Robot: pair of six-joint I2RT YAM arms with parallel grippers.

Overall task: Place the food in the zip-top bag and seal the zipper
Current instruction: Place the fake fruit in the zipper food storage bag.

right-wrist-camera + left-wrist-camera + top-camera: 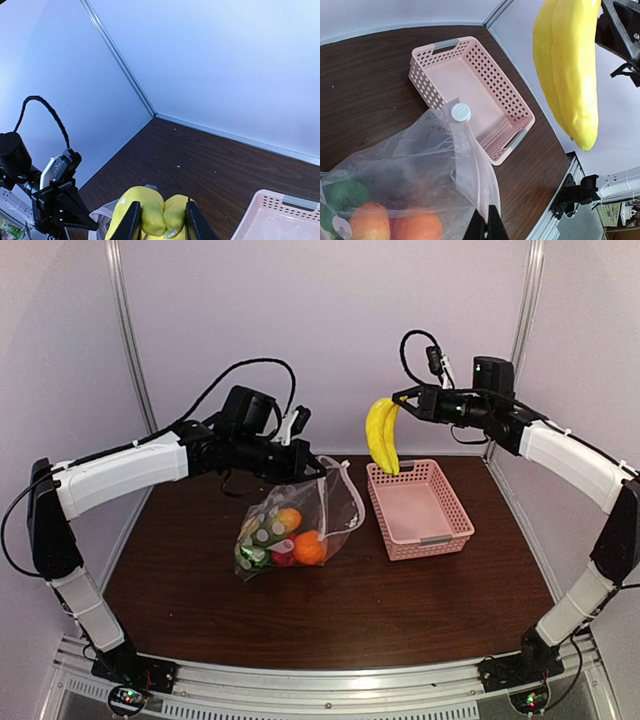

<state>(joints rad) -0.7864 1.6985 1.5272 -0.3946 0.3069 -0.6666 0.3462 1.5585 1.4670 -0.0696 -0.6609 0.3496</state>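
The clear zip-top bag (300, 515) hangs from my left gripper (305, 472), which is shut on its mouth edge; in the left wrist view the jaws (487, 227) pinch the zip strip and the white slider tab (460, 112) shows above. Several toy foods lie inside: an orange (309, 548), a green piece (250, 555), a red-pink fruit (283, 557). My right gripper (408, 400) is shut on the stem end of the yellow banana bunch (381, 435), held high in the air above the basket's left end, right of the bag. The banana also shows in the left wrist view (570, 70) and the right wrist view (150, 215).
A pink latticed basket (452, 505) stands empty on the dark wood table (350, 610) right of the bag. Pale walls close the back and sides; a metal rail runs along the near edge.
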